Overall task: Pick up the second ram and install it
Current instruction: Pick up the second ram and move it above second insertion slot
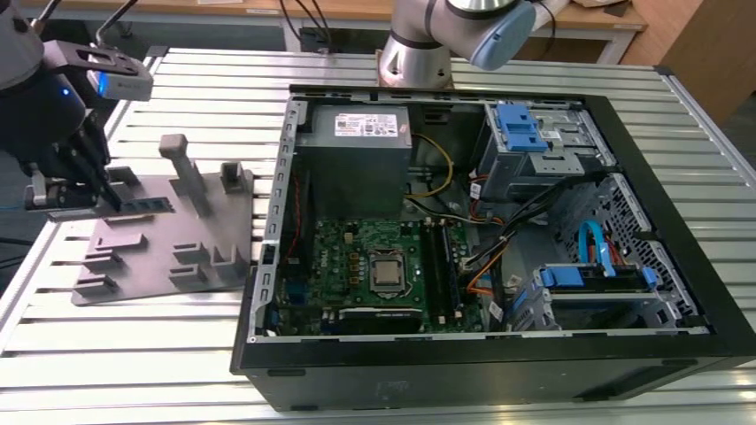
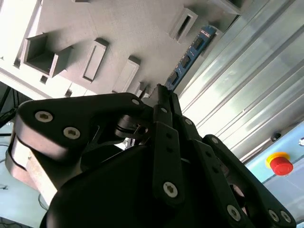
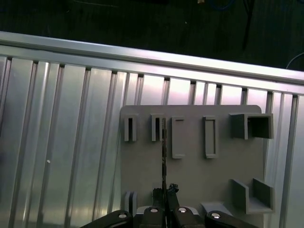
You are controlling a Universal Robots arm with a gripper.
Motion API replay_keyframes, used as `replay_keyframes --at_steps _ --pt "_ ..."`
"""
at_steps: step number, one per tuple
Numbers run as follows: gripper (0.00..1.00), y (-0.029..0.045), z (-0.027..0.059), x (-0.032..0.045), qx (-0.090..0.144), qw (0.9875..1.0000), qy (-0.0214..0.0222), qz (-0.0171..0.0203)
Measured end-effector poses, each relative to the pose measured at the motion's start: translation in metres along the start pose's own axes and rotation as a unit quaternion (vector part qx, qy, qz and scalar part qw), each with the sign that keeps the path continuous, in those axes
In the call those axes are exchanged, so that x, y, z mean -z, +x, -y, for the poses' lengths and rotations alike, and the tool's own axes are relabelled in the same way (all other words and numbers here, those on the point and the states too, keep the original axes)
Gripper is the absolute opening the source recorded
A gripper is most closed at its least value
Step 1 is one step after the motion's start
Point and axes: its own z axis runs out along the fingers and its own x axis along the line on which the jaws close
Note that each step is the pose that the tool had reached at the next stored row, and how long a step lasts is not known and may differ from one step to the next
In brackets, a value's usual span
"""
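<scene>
While 2nd ram point(image 2: 192, 54) hangs above grey tray point(image 1: 142, 257), gripper point(image 3: 165, 191) pinches its middle btwn 2 fingers.

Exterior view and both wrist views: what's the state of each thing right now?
end effector: shut on the middle of the second ram
second ram: held above the fixture tray, outside the computer case
fixture tray: lying flat on the table
computer case: on its side, open, motherboard exposed
</scene>
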Motion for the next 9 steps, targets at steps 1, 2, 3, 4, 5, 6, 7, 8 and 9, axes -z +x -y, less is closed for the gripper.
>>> replay_keyframes --at_steps 1,2,3,4,5,6,7,8,9 --pt "0.14 -0.0001 0.0000 0.0022 0.000 1.0000 0.0000 0.0000" --pt "0.14 -0.0001 -0.0001 0.0045 0.000 1.0000 0.0000 0.0000" --pt "0.14 -0.0002 -0.0001 0.0067 0.000 1.0000 0.0000 0.0000" --pt "0.14 -0.0002 -0.0001 0.0089 0.000 1.0000 0.0001 0.0000" --pt "0.14 -0.0003 -0.0002 0.0110 0.000 1.0000 0.0000 0.0000" --pt "0.14 -0.0004 -0.0002 0.0130 0.000 1.0000 0.0000 0.0000" --pt "0.14 -0.0004 -0.0002 0.0150 0.000 1.0000 0.0000 0.0000" --pt "0.14 -0.0005 -0.0003 0.0175 0.000 1.0000 0.0000 0.0000" --pt "0.14 -0.0006 -0.0003 0.0197 0.000 1.0000 0.0000 0.0000"
